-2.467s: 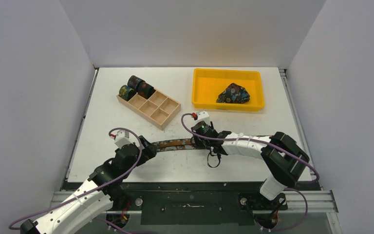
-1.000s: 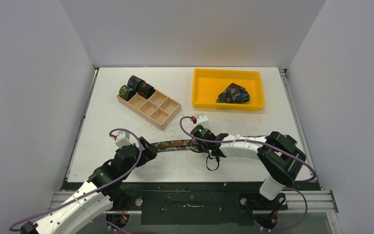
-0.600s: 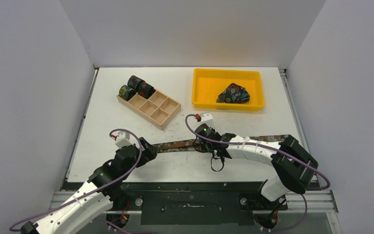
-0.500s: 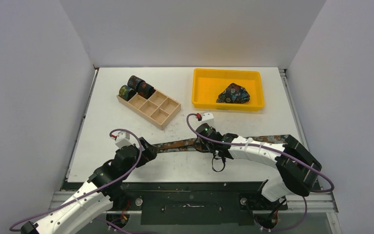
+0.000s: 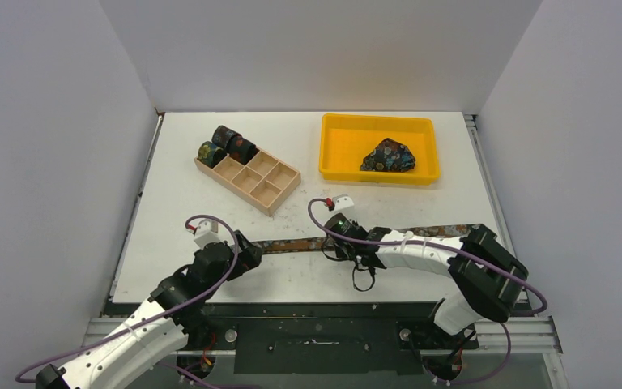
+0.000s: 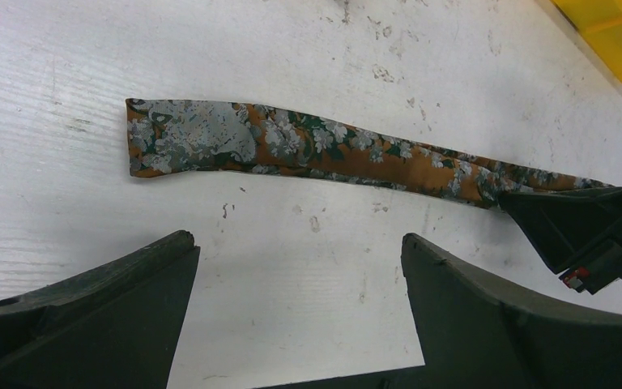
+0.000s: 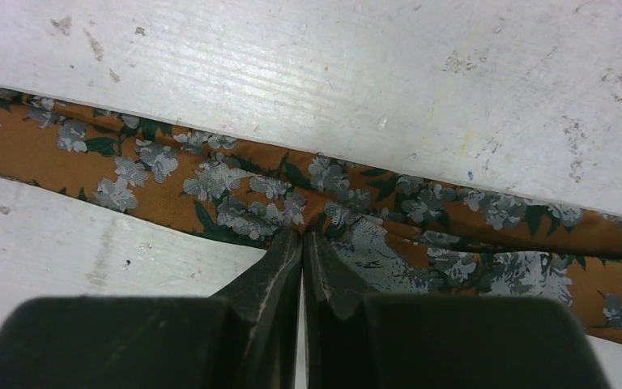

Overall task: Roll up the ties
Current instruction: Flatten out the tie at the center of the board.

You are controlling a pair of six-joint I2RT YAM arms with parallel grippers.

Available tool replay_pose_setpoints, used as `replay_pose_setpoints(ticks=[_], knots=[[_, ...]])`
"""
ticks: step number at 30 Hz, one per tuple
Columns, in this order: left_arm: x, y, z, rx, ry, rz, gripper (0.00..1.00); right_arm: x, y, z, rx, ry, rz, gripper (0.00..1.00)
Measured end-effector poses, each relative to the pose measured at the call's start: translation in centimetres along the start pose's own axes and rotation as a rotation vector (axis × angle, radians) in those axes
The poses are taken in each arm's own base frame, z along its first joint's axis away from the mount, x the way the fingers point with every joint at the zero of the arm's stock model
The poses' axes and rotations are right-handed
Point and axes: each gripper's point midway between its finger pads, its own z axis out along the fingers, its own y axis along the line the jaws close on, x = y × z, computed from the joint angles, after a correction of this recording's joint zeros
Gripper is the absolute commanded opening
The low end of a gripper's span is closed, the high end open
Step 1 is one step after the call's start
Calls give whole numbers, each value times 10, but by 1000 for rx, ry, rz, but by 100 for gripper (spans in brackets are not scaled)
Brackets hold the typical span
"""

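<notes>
Currently my right gripper [image 7: 302,239] is pinched shut on the tie [image 7: 170,190] mid-length, presumably anchoring it flat on the table [image 7: 453,49]; left gripper [image 6: 296,243] gapes empty just short of its end, placed to start rolling.

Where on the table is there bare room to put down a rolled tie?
Free: the patch between tray and tie; the strip left of the box; the strip between tie and near table edge. Crowded: mid-table, where the right gripper pinches the tie and the left gripper hangs open by its end.
</notes>
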Motion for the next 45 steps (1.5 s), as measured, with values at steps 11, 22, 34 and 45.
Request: replay_pose_setpoints(ticks=[11, 22, 34, 45], knots=[[5, 10, 1, -43, 19, 14, 92, 3, 6, 13, -4, 9, 1, 46], [-3, 5, 1, -58, 9, 32, 50, -32, 4, -21, -57, -109, 67, 57], [-2, 41, 35, -277, 25, 10, 19, -32, -73, -49, 22, -225, 277, 45], [-20, 73, 53, -392, -46, -140, 15, -28, -91, -67, 64, -282, 318, 40]])
